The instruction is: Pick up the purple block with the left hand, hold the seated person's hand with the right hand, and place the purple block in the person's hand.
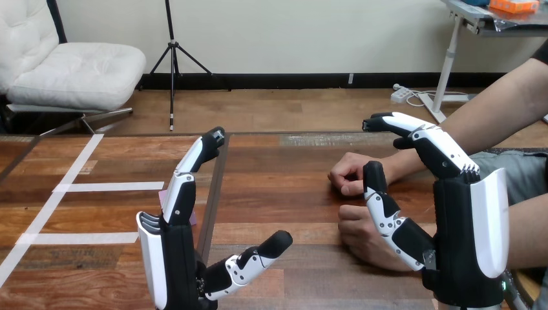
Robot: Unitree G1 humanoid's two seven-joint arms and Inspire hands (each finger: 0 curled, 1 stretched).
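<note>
Left hand [171, 258] and right hand [465, 219] raised, fingers spread, empty; pickup pending: left must descend onto purple block [192, 217] just beyond.

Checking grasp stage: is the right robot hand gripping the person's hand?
No, the right robot hand is open, fingers bent, beside the person's hands.

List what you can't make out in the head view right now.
- purple block: only slivers show beside the left hand, which stands in front of it; shape and pose unclear.
- person's nearer hand: partly behind the right hand; palm up or down, and any contact between them, cannot be told.
- person's farther hand: curled on the table; whether it holds anything is hidden.
</note>
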